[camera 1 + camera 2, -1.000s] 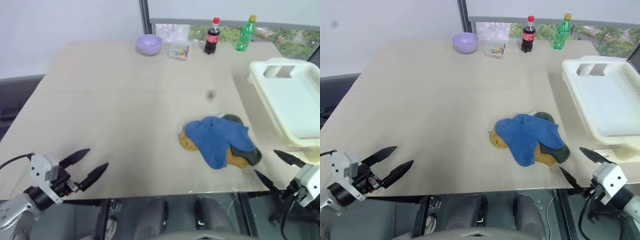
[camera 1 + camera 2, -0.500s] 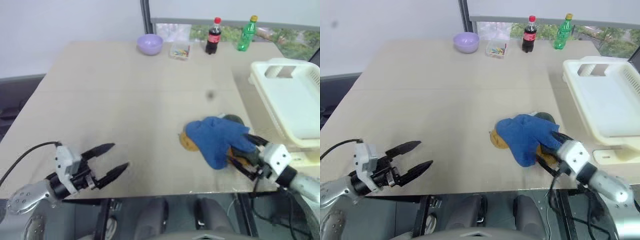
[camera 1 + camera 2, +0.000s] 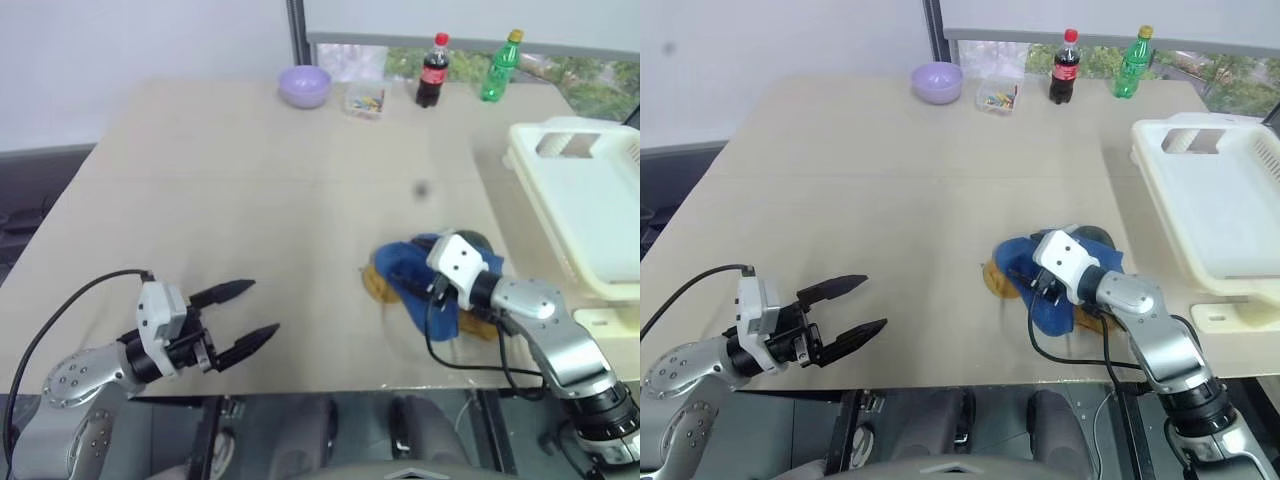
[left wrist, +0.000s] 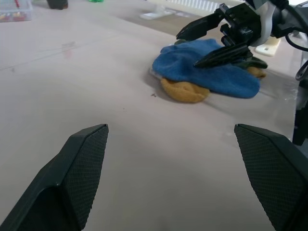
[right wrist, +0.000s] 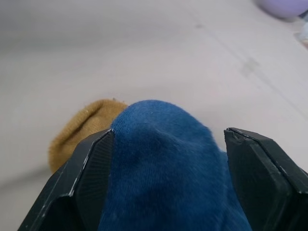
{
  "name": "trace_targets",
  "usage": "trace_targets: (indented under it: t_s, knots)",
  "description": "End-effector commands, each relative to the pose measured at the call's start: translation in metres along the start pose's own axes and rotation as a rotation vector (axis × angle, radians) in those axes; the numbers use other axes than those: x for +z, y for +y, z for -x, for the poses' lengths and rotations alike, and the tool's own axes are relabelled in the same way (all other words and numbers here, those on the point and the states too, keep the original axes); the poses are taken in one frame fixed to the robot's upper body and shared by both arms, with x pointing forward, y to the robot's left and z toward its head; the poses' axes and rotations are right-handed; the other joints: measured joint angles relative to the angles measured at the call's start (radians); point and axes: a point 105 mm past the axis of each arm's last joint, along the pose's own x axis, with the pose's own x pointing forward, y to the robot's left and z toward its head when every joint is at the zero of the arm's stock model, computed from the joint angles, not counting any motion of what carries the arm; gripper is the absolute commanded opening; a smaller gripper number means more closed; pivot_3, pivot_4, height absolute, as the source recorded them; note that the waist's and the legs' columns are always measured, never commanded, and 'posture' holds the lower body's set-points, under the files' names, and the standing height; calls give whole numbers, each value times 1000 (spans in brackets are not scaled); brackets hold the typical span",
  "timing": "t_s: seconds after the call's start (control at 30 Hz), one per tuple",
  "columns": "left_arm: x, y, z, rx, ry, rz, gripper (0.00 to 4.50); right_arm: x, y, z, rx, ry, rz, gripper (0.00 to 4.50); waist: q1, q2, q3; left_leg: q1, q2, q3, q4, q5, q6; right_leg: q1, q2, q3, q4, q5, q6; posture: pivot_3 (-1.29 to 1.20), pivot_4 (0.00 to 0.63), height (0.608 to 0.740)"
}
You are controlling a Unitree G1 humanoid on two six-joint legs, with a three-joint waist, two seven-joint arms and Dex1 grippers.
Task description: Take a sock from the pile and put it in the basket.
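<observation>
Over the near right part of the table (image 3: 250, 180), my right gripper (image 4: 211, 42) sits at the pile (image 3: 435, 290), its two black fingers spread to either side of the blue sock (image 5: 163, 163) that lies on top. They straddle the fabric and are still well apart, so I judge nothing is pinched yet. My left gripper (image 3: 240, 318) hovers wide apart and empty over bare tabletop at the near left, well apart from the socks.

I read the task as barely begun: the reach is made, but the grasp, the lift, the carry and the drop are all left. The blue sock is on the heap, overlapping the mustard-yellow sock (image 4: 185, 91) whose toe pokes out beneath it, with the dark green sock (image 3: 1095, 237) showing at the far edge. The cream-white basket (image 3: 590, 210) stands at the table's right edge, near the pile, and I see nothing in the part of it that shows.

Count: three socks, one of each colour; one basket; one lilac bowl (image 3: 304, 86), one cola bottle (image 3: 431, 70) and one green bottle (image 3: 497, 66) along the far edge, plus a small clear tub (image 3: 364, 100) of coloured bits.
</observation>
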Motion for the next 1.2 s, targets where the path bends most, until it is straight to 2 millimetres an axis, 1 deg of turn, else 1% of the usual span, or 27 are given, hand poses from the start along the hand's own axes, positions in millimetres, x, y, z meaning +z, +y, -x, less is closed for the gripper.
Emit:
trace_targets:
  t_s: [0.03, 0.2, 0.4, 0.47, 0.53, 0.63, 0.67, 0.8, 0.87, 1.03, 1.1, 1.2]
  knots:
    - [9, -5, -1, -35, -22, -33, 4500, 10, 0, -8, 9, -29, 61, 2963, -1, 0, 0, 0, 0, 0, 0, 0, 0, 0, 0, 0, 0, 0, 0, 0, 150, 740]
    - [12, -6, 2, -39, -34, -29, 4500, 11, -1, -14, 6, -31, 75, 2963, -1, 0, 0, 0, 0, 0, 0, 0, 0, 0, 0, 0, 0, 0, 0, 0, 150, 740]
    - [11, -8, 5, -34, -35, -25, 4500, 11, 0, -14, 6, -29, 75, 2963, -1, 0, 0, 0, 0, 0, 0, 0, 0, 0, 0, 0, 0, 0, 0, 0, 150, 740]
    - [10, -9, 5, -34, -36, -24, 4500, 11, 0, -14, 4, -28, 73, 2417, -1, 0, 0, 0, 0, 0, 0, 0, 0, 0, 0, 0, 0, 0, 0, 0, 150, 740]
    - [10, -10, 5, -35, -38, -23, 4500, 10, 0, -13, 4, -24, 69, 1741, -1, 0, 0, 0, 0, 0, 0, 0, 0, 0, 0, 0, 0, 0, 0, 0, 150, 740]
    - [10, -11, 5, -43, -45, -20, 4500, 8, 2, -13, 12, -18, 66, 218, -1, 0, 0, 0, 0, 0, 0, 0, 0, 0, 0, 0, 0, 0, 0, 0, 150, 740]
    - [10, -11, 6, -45, -46, -19, 4500, 8, 3, -13, 16, -18, 66, 100, -1, 0, 0, 0, 0, 0, 0, 0, 0, 0, 0, 0, 0, 0, 0, 0, 150, 740]
    - [11, -11, 8, -49, -51, -19, 4500, 8, 4, -14, 25, -21, 63, 100, -1, 0, 0, 0, 0, 0, 0, 0, 0, 0, 0, 0, 0, 0, 0, 0, 150, 740]
    - [11, -11, 8, -47, -56, -18, 4500, 13, 4, -15, 34, -43, 57, 100, -1, 0, 0, 0, 0, 0, 0, 0, 0, 0, 0, 0, 0, 0, 0, 0, 150, 740]
    - [10, -11, 10, -40, -65, -12, 4500, 33, 8, -22, 94, -117, 61, 100, -3, 0, 0, 0, 0, 0, 0, 0, 0, 0, 0, 0, 0, 0, 0, 0, 150, 740]
    - [8, -10, 12, -23, -71, 1, 4500, 44, 10, -34, 128, -156, 77, 100, -8, 0, 0, 1, 0, 0, 0, 0, 0, 0, 1, 1, 0, 0, 0, 0, 150, 740]
    - [3, -5, 19, 18, -62, 18, 4500, 62, 19, -61, 197, -212, 101, 100, -25, 0, 0, 2, 1, 1, 0, 0, 0, 0, 2, 1, 1, 0, 0, 0, 150, 740]
